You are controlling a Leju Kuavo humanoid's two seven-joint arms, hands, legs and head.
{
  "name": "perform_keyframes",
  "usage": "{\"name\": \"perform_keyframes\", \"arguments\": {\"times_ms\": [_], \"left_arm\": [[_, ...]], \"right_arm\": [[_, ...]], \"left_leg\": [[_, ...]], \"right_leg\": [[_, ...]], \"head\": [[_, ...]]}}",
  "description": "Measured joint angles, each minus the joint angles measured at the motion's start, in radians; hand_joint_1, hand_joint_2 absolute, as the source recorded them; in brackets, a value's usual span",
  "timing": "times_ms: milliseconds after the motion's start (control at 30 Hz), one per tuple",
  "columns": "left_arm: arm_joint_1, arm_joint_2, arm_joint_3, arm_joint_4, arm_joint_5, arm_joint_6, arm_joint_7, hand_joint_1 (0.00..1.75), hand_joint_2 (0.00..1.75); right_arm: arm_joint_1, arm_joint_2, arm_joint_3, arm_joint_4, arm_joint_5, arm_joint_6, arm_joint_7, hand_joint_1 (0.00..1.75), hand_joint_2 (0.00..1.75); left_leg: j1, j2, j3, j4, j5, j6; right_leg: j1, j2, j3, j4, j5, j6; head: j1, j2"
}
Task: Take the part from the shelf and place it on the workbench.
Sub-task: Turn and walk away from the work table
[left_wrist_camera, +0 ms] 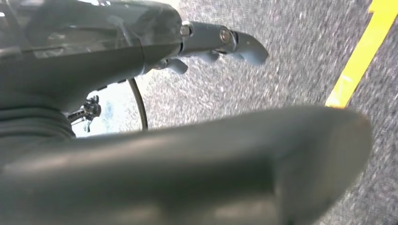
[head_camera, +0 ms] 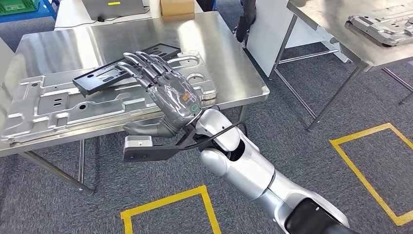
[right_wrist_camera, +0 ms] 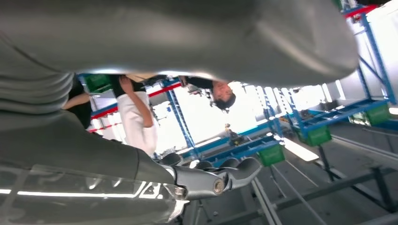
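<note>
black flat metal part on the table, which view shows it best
The head view: the black flat slotted metal part lies on the stamped silver panel, under the right hand's fingertips. The right wrist view shows shelving and people; the left wrist view shows carpet.

Ahead of me, yellow tape rectangles (head_camera: 168,207) mark the grey carpet floor (head_camera: 302,146); a brown cardboard box (head_camera: 177,7) sits far back (beside a laptop), with blue shelving racks (right_wrist_camera: 347,110) beyond.
</note>
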Motion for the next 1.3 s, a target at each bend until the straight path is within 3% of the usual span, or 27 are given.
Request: {"name": "perform_keyframes", "arguments": {"times_ms": [100,133,167,200,267,333,433,467,533,600,633,667,700,767,833,900,967,1033,1100,1133,1167,1200,1233,1300], "left_arm": [[-0.001,-0.001,0.001,0.000,-0.001,0.000,0.000,0.00,0.00],[-0.001,-0.001,0.000,0.000,-0.001,0.000,0.000,0.00,0.00],[-0.001,-0.001,0.000,0.000,-0.001,0.000,0.000,0.00,0.00],[-0.001,-0.001,0.000,0.000,-0.001,0.000,-0.001,0.00,0.00],[-0.001,-0.001,0.001,0.000,-0.001,0.000,-0.004,0.00,0.00],[-0.002,-0.002,0.001,0.000,-0.002,0.000,-0.008,0.00,0.00],[-0.002,-0.004,0.000,0.001,-0.004,0.000,-0.015,0.00,0.00],[-0.001,-0.004,0.000,0.001,-0.005,0.000,-0.016,0.00,0.00],[0.000,-0.005,0.000,0.002,-0.006,0.000,-0.018,0.00,0.00],[0.000,-0.005,0.000,0.002,-0.006,0.000,-0.018,0.00,0.00],[0.000,-0.005,0.000,0.002,-0.006,0.001,-0.019,0.00,0.00],[0.000,-0.005,0.000,0.002,-0.007,0.002,-0.019,0.00,0.00],[0.000,-0.005,0.000,0.002,-0.006,0.003,-0.020,0.00,0.00],[-0.001,-0.005,0.001,0.002,-0.006,0.009,-0.023,0.00,0.00],[-0.003,-0.006,0.003,0.002,-0.005,0.018,-0.028,0.00,0.00],[-0.002,-0.007,0.007,0.003,-0.003,0.027,-0.034,0.00,0.00],[0.002,-0.008,0.010,0.004,-0.003,0.037,-0.038,0.00,0.00],[0.004,-0.009,0.014,0.004,-0.003,0.045,-0.041,0.00,0.00],[0.005,-0.009,0.015,0.004,-0.003,0.049,-0.043,0.00,0.00],[0.006,-0.009,0.016,0.005,-0.003,0.051,-0.045,0.00,0.00],[0.006,-0.009,0.016,0.005,-0.003,0.054,-0.046,0.00,0.00],[0.006,-0.009,0.016,0.005,-0.001,0.059,-0.047,0.00,0.00],[0.006,-0.009,0.017,0.005,0.003,0.064,-0.047,0.00,0.00],[0.007,-0.013,0.025,0.005,0.017,0.077,-0.043,0.00,0.00]], "right_arm": [[0.003,-0.001,0.000,0.002,-0.001,-0.002,0.000,0.00,0.00],[0.006,-0.002,0.000,0.003,-0.002,-0.002,0.000,0.00,0.00],[0.008,-0.002,0.000,0.004,-0.003,-0.002,0.000,0.00,0.00],[0.010,-0.003,0.000,0.005,-0.003,-0.002,0.000,0.00,0.00],[0.009,-0.003,0.000,0.006,-0.004,-0.002,-0.001,0.00,0.00],[0.005,-0.002,0.000,0.007,-0.006,-0.003,-0.003,0.00,0.00],[0.006,0.000,0.000,0.015,-0.014,-0.005,-0.008,0.00,0.00],[0.008,0.002,0.000,0.019,-0.017,-0.006,-0.011,0.00,0.00],[0.012,0.007,0.000,0.029,-0.028,-0.007,-0.018,0.00,0.00],[0.025,0.012,0.000,0.042,-0.046,-0.008,-0.026,0.00,0.00],[0.036,0.013,-0.001,0.053,-0.059,-0.008,-0.032,0.00,0.00],[0.049,0.014,-0.001,0.066,-0.075,-0.008,-0.040,0.00,0.00],[0.064,0.014,-0.003,0.083,-0.094,-0.007,-0.050,0.00,0.00],[0.095,0.014,-0.013,0.128,-0.146,-0.002,-0.076,0.00,0.00],[0.130,0.014,-0.033,0.187,-0.203,0.000,-0.102,0.00,0.00],[0.174,0.012,-0.059,0.264,-0.246,-0.016,-0.128,0.00,0.00],[0.230,0.006,-0.092,0.353,-0.283,-0.051,-0.162,0.00,0.00],[0.285,-0.002,-0.129,0.442,-0.312,-0.091,-0.206,0.00,0.00],[0.325,-0.008,-0.165,0.515,-0.331,-0.109,-0.235,0.00,0.00],[0.341,-0.010,-0.182,0.546,-0.346,-0.105,-0.232,0.00,0.00],[0.358,-0.013,-0.201,0.572,-0.368,-0.096,-0.221,0.00,0.00],[0.379,-0.018,-0.225,0.598,-0.397,-0.084,-0.211,0.00,0.00],[0.403,-0.024,-0.252,0.624,-0.429,-0.073,-0.204,0.00,0.00],[0.459,-0.047,-0.319,0.679,-0.510,-0.048,-0.198,0.00,0.00]], "left_leg": [[0.001,0.005,-0.036,0.001,0.026,0.010],[0.001,0.006,-0.049,0.002,0.035,0.010],[0.000,0.007,-0.060,0.002,0.043,0.009],[0.000,0.007,-0.071,0.002,0.052,0.008],[0.000,0.006,-0.087,0.003,0.067,0.004],[0.000,0.005,-0.097,0.001,0.082,-0.005],[0.004,0.004,-0.103,-0.008,0.104,-0.023],[0.004,0.003,-0.107,-0.005,0.097,-0.028],[0.006,0.002,-0.125,0.050,0.030,-0.033],[0.007,0.001,-0.153,0.173,-0.064,-0.035],[0.008,0.001,-0.160,0.231,-0.089,-0.037],[0.009,0.001,-0.154,0.262,-0.093,-0.039],[0.011,0.001,-0.132,0.259,-0.076,-0.041],[0.018,0.001,-0.044,0.152,-0.034,-0.050],[0.018,-0.004,0.037,0.026,-0.039,-0.055],[0.013,-0.011,0.055,-0.013,-0.054,-0.047],[0.014,-0.011,0.041,-0.006,-0.044,-0.029],[0.012,-0.009,0.022,-0.005,-0.027,-0.007],[0.006,-0.008,-0.004,-0.004,-0.008,0.006],[0.003,-0.006,-0.018,-0.003,0.002,0.009],[-0.001,-0.004,-0.031,-0.003,0.011,0.011],[-0.005,-0.002,-0.043,-0.003,0.019,0.013],[-0.009,-0.003,-0.053,-0.003,0.027,0.014],[-0.014,-0.006,-0.067,-0.003,0.041,0.014]], "right_leg": [[-0.002,0.000,-0.057,0.181,-0.127,0.006],[-0.002,0.000,-0.065,0.228,-0.146,0.007],[-0.002,0.000,-0.054,0.240,-0.145,0.007],[-0.002,0.000,-0.024,0.214,-0.127,0.006],[0.001,0.000,0.079,0.074,-0.086,0.000],[0.007,0.001,0.154,-0.044,-0.076,-0.008],[0.012,0.001,0.157,-0.075,-0.064,-0.019],[0.010,0.000,0.150,-0.079,-0.054,-0.025],[0.002,-0.003,0.130,-0.085,-0.031,-0.037],[0.003,-0.005,0.105,-0.083,-0.011,-0.045],[0.002,-0.005,0.092,-0.083,0.000,-0.045],[0.001,-0.006,0.078,-0.081,0.010,-0.043],[-0.001,-0.006,0.064,-0.079,0.019,-0.039],[-0.007,-0.007,0.035,-0.070,0.036,-0.028],[-0.006,-0.007,0.015,-0.058,0.049,-0.014],[-0.003,-0.008,0.007,-0.055,0.064,-0.005],[-0.004,-0.008,0.004,-0.053,0.063,0.003],[-0.006,-0.008,-0.012,-0.005,0.000,0.009],[-0.006,-0.007,-0.045,0.116,-0.101,0.010],[-0.005,-0.007,-0.058,0.179,-0.133,0.009],[-0.004,-0.007,-0.058,0.221,-0.144,0.008],[-0.002,-0.007,-0.041,0.229,-0.135,0.005],[0.001,-0.007,-0.006,0.200,-0.113,-0.001],[0.016,-0.008,0.103,0.057,-0.083,-0.027]], "head": [[0.009,0.000],[0.011,0.000],[0.012,0.000],[0.014,0.000],[0.019,0.000],[0.021,0.000],[0.022,0.000],[0.022,0.000],[0.014,0.000],[0.005,0.000],[0.002,0.000],[0.001,0.000],[0.000,0.000],[-0.001,0.000],[-0.003,0.000],[-0.003,0.000],[0.000,0.000],[0.005,0.000],[0.016,0.000],[0.021,0.000],[0.025,0.000],[0.027,0.000],[0.028,0.000],[0.029,0.000]]}}
